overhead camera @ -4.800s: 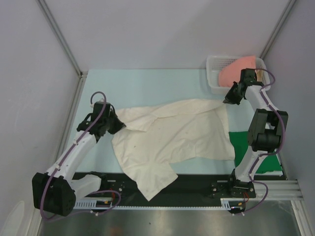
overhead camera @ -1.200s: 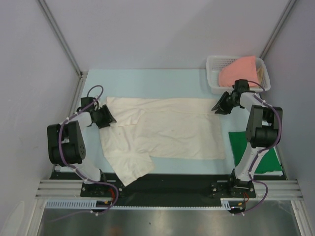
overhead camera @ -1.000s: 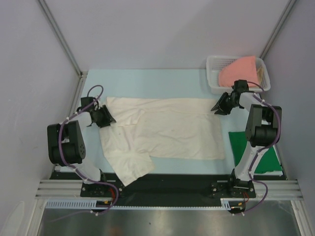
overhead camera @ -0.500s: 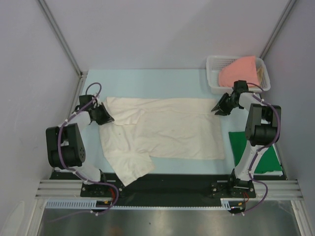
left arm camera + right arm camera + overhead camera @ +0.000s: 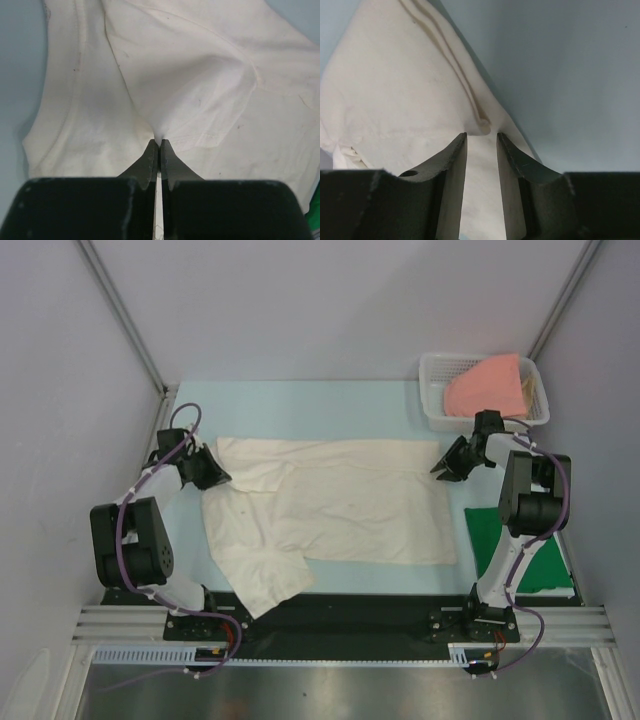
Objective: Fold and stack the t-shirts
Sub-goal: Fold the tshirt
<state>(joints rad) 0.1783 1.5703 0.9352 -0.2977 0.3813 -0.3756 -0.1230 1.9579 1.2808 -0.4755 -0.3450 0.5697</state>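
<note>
The cream shirt (image 5: 330, 505) lies spread flat between the two grippers, rumpled nearer than the left one; a clean fold likely needs both pinches raised evenly, cloth taut; the left gripper (image 5: 160, 142) is clenched on a peak of cloth; the right gripper (image 5: 481, 137), jaws partly apart, has yet to grasp the folded edge; both arms bend at the elbow, grippers low, pointing inward.

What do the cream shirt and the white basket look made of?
Cream shirt: soft matte cloth, likely cotton knit; it creases and shows stitched seams. Basket: white rigid plastic, probably; thin open lattice walls that hold their shape.
</note>
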